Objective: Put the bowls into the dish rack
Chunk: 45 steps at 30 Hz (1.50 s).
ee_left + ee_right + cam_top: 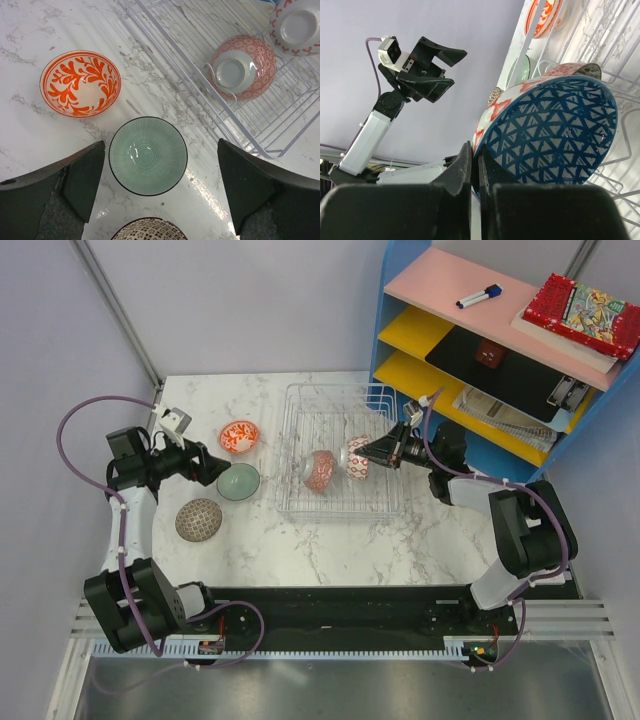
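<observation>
Right claw point(475, 165) clamped on rim of blue-triangle bowl point(550, 135), held on edge just ahead, dish rack point(320, 415) beneath. Bowl best seated against wires before release. Left claw point(160, 150) spread wide, green bowl point(148, 155) directly below.

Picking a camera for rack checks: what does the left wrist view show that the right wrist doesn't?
Left wrist only: the ribbed inside of the green ceramic bowl. Right wrist only: the blue-triangled inside of the red-edged bowl in the right jaws, plus the left arm. Both: the white wire dish rack and the red-speckled bowl in it.
</observation>
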Motion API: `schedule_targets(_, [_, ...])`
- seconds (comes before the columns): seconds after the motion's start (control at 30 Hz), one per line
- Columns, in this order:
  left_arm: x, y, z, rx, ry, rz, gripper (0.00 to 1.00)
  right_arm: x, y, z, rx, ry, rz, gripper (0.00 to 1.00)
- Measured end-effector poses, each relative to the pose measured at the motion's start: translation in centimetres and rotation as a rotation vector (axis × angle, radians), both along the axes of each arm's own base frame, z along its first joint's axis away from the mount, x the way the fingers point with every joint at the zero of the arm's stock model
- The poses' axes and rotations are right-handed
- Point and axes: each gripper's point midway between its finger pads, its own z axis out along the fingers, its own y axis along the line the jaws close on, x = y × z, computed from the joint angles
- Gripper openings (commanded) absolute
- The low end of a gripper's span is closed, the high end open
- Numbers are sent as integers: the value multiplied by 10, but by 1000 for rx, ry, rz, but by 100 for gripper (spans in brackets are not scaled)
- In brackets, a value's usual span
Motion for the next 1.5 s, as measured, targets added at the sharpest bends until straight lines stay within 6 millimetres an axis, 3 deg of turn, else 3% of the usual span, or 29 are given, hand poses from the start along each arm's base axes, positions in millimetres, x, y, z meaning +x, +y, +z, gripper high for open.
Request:
schedule_targets(0.53, [1,0,2,-2,-11,-3,100,18,-20,-26,-37,43,-115,0])
schedule_targets(1.1, [0,-2,7,-1,-30,-11,100,23,-24,-41,-113,43,-143,0])
schedule_targets(1.5, [-2,-2,13,6,-48,-11,100,44,-30,-55,-242,4,-228,0])
